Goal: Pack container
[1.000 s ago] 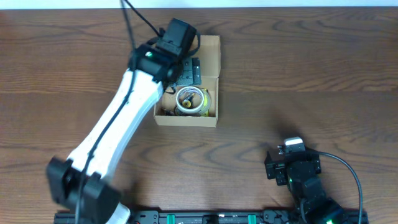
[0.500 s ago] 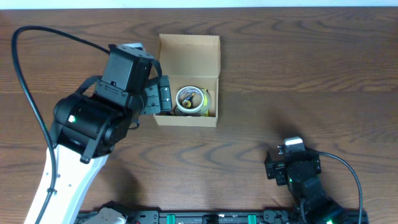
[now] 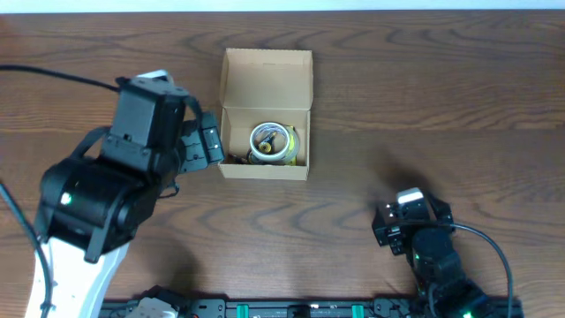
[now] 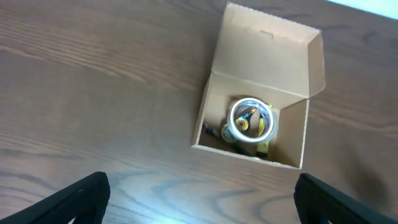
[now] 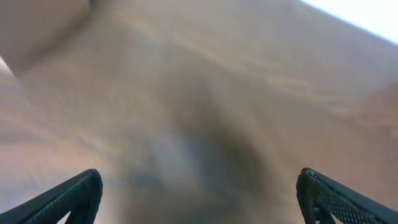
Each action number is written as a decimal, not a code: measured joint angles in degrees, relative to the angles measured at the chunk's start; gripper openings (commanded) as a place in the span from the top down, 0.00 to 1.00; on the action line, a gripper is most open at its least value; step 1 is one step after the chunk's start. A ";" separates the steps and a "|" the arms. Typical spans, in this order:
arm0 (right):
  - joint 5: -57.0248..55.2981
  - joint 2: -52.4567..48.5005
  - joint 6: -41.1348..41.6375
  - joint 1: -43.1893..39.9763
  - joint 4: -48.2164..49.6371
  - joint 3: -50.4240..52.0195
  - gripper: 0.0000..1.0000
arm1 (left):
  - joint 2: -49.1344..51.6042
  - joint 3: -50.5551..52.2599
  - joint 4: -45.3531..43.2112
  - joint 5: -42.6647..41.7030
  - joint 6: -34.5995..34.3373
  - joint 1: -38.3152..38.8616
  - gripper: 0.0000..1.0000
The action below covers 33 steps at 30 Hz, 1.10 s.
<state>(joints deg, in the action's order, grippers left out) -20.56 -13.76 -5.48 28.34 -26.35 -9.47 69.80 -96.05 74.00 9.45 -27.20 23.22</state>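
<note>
The container (image 3: 300, 168) is a small tan cardboard box with its flap lid lying open toward the far side. A tape roll (image 3: 271, 143) and other small items lie inside it. The box also shows in the left wrist view (image 4: 292, 146), with the roll (image 4: 251, 119) inside. My left gripper (image 3: 205, 143) is open and empty, just left of the box; in its own view the fingers (image 4: 202, 202) spread wide over bare table. My right gripper (image 3: 399, 223) is open and empty at the front right, far from the box; its view (image 5: 199, 196) is blurred.
The dark wood table (image 3: 441, 106) runs under everything. The left arm's white link (image 3: 66, 265) crosses the front left. A black rail (image 3: 309, 309) lies along the front edge.
My left gripper has drawn back from above the box and moved left and toward the front, now empty beside it. The right arm has shifted slightly.
</note>
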 measured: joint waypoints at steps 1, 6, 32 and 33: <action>0.76 0.00 -0.02 0.00 1.07 -0.17 0.01 | -0.26 -0.02 -0.11 0.00 0.00 0.00 0.04; 3.43 -6.49 0.74 0.00 -1.25 -11.76 0.01 | -0.15 -0.02 -0.83 0.52 0.00 0.00 0.05; 17.16 -67.87 11.58 -9.84 7.58 -55.19 0.99 | 23.63 -0.09 -16.41 -2.27 -1.46 -19.10 0.94; 17.07 -69.72 14.93 -11.96 8.28 -55.19 0.99 | 26.14 -0.09 -17.42 -2.40 -1.49 -19.10 0.94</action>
<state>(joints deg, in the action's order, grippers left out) -3.49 -83.48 9.45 16.38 -18.06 -64.66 95.94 -96.14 56.58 7.05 -28.69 4.12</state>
